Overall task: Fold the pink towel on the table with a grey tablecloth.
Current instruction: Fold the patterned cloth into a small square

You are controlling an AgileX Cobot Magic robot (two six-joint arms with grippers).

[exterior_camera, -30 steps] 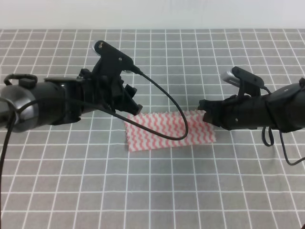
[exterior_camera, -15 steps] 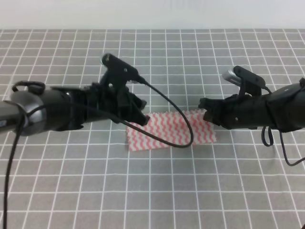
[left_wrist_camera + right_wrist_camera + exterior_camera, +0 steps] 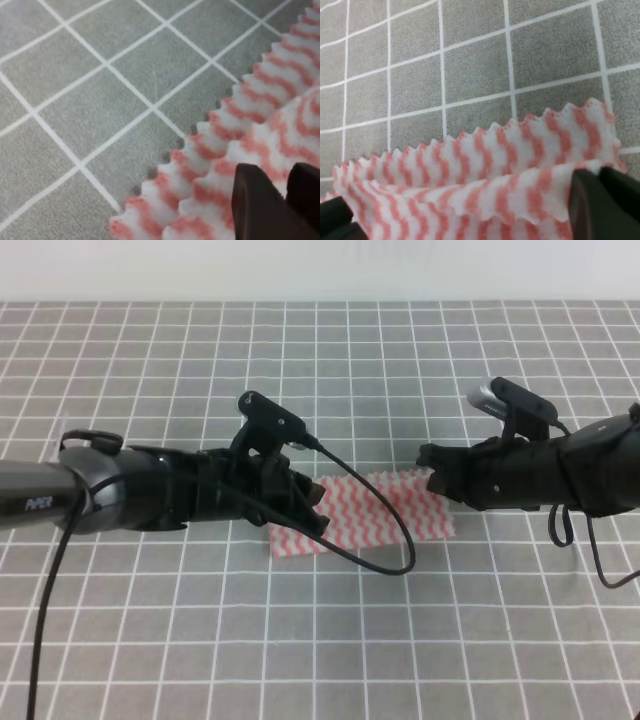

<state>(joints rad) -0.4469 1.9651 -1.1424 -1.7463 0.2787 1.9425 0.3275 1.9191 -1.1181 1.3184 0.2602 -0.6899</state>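
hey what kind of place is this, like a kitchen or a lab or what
Probably a robot test bench, not a kitchen: a grey tablecloth ruled with a white grid, two black arms pinching a pink towel, and a plain white wall behind.

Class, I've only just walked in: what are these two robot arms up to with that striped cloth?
Two arms are folding the pink towel on the table with a grey tablecloth. The left gripper pinches the towel's left end, the right gripper its right end. Both wrist views show a cloth layer lifted over the layer beneath, fingers closed on it. The fold looks underway, not finished.
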